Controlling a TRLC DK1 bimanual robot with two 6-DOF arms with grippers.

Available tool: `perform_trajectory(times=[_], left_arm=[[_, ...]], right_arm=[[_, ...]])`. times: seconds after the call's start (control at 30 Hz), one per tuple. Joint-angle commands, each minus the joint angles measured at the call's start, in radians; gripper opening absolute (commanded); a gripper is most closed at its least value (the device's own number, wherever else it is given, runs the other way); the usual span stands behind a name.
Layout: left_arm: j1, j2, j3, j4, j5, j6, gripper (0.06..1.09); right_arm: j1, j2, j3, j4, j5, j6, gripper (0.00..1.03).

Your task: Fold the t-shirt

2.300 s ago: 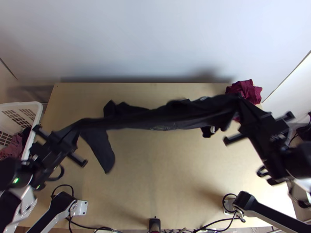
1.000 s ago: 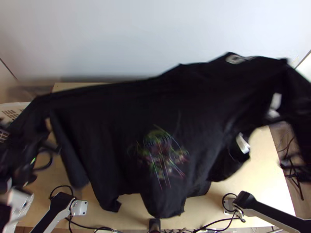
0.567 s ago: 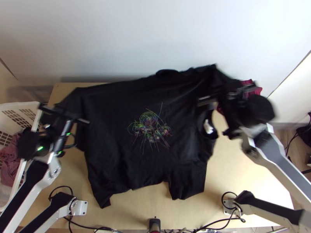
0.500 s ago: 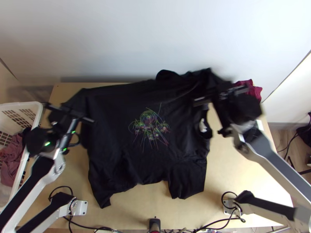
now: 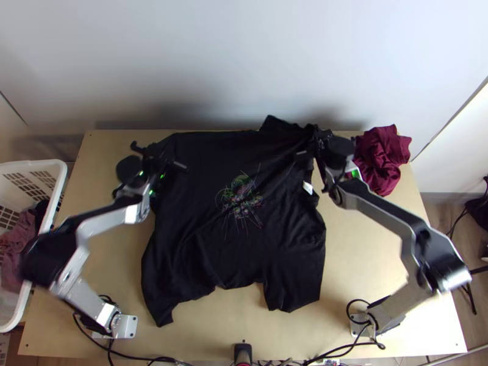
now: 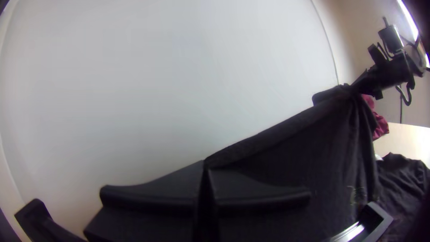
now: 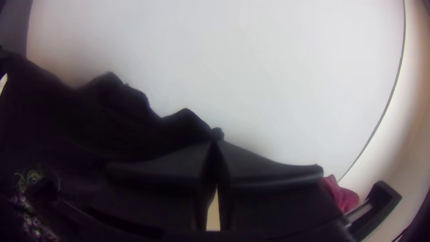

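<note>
Near tabletop [image 5: 207, 341]: bare strip between arm bases and cloth; room, it seems, to draw the shirt nearer.
Near edge of cloth [image 5: 280, 299]: uneven, two lobes with a notch between; best squared before any fold.
T-shirt [image 5: 201, 244]: black, spread unfolded, printed side up, creased over its near half; a slow, even pull should smooth it.
Print [image 5: 241, 201]: multicoloured, mid-body; serviceable centre mark for matching sides.
White tag [image 5: 308, 188]: at the shirt's right side.
Left pincer [image 6: 206, 166]: closed, pinching the far left corner of the shirt.
Right pincer [image 7: 216, 136]: closed on the far right part; bunching there, wants levelling with its partner before release.
Step in hand: apparently laying out; lower both together, tension kept.
Maroon cloth [image 5: 383, 158]: crumpled, far right corner; to be kept clear of.
</note>
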State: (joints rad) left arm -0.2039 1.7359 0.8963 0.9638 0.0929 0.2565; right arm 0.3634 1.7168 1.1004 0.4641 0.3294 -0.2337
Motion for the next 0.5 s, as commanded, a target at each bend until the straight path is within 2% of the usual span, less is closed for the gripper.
perform_trajectory(times=[0.0,0.23,0.47], left_arm=[[0.038,0.341,0.276,0.053,-0.030,0.015,0.09],[0.077,0.511,0.538,0.053,-0.048,0.070,0.09],[0.060,0.560,0.564,0.050,-0.048,0.179,0.09]], right_arm=[[-0.067,0.251,0.194,0.044,-0.007,0.004,0.03],[-0.095,0.429,0.463,0.044,-0.006,0.000,0.03],[-0.077,0.472,0.481,0.044,-0.006,-0.016,0.03]])
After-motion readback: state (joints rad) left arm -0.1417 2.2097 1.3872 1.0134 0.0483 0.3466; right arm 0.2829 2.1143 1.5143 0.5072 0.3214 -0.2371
